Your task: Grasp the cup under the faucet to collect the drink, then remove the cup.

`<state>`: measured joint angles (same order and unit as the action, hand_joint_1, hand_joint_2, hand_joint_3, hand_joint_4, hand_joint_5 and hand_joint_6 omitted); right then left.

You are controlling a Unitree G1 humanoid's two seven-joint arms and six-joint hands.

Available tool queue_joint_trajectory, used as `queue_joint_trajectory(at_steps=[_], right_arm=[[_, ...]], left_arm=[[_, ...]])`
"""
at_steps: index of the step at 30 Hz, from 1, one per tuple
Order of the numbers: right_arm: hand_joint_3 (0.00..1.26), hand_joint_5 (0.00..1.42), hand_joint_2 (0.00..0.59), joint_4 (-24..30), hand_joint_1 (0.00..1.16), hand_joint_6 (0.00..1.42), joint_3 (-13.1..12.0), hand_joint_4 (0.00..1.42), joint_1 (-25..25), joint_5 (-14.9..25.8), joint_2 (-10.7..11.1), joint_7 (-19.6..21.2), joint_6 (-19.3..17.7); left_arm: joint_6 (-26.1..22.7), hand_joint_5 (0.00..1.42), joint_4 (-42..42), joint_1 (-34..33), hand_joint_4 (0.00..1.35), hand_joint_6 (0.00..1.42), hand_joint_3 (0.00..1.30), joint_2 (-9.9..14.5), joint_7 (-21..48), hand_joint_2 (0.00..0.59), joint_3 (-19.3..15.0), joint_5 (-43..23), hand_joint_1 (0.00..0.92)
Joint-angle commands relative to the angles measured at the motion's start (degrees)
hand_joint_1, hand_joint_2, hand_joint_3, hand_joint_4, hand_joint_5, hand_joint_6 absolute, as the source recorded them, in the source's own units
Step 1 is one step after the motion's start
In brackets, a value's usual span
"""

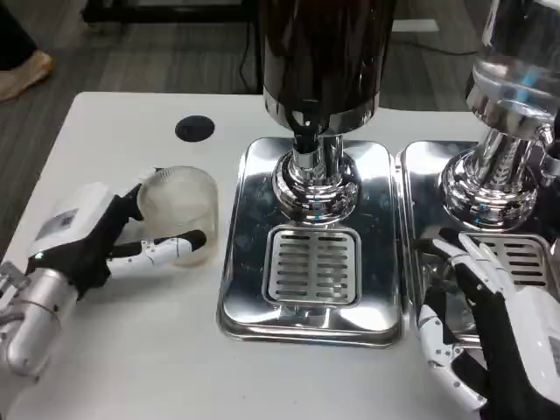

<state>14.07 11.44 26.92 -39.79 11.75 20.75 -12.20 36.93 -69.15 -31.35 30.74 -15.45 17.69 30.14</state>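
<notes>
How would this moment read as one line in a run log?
left hand: closing around clear plastic cup | cup: left of chrome drip tray, not under faucet | right hand: open

Second dispenser (512, 96) at right on its own steel tray (420, 166), clear tank above a chrome column. Round black grommet (194, 129) set in white table (131, 350). Grey carpet (131, 52) beyond the far edge.
</notes>
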Motion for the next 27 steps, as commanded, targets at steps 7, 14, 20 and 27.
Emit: queue_joint_trajectory(at_steps=[7, 14, 20, 27], right_arm=[[0.28, 0.1, 0.582, 0.6, 0.43, 0.33, -0.6, 0.12, 0.3, 1.8, -0.6, -0.3, -0.3], [0.28, 0.11, 0.582, 0.2, 0.43, 0.34, -1.0, 0.12, 0.0, 2.9, -0.5, -0.5, -0.8], [0.27, 0.11, 0.582, -0.3, 0.43, 0.33, -1.0, 0.13, -0.5, 3.5, -0.2, -0.7, -1.0], [0.26, 0.11, 0.582, -0.1, 0.43, 0.31, -1.1, 0.13, -0.5, 3.5, -0.2, -0.9, -1.2]], left_arm=[[3.8, 0.56, -2.9, -0.8, 0.31, 0.69, 0.25, -0.7, -2.1, 0.166, 0.4, 0.2, 0.233], [4.9, 0.71, -3.1, -0.7, 0.42, 0.9, 0.34, -0.9, -4.0, 0.221, 0.1, 0.1, 0.178], [5.7, 0.74, -3.1, -0.4, 0.44, 0.94, 0.35, -1.1, -5.6, 0.233, -0.1, -0.1, 0.16], [7.8, 0.78, -2.5, 0.6, 0.46, 0.99, 0.37, -1.0, -7.6, 0.239, -0.6, -0.5, 0.148]])
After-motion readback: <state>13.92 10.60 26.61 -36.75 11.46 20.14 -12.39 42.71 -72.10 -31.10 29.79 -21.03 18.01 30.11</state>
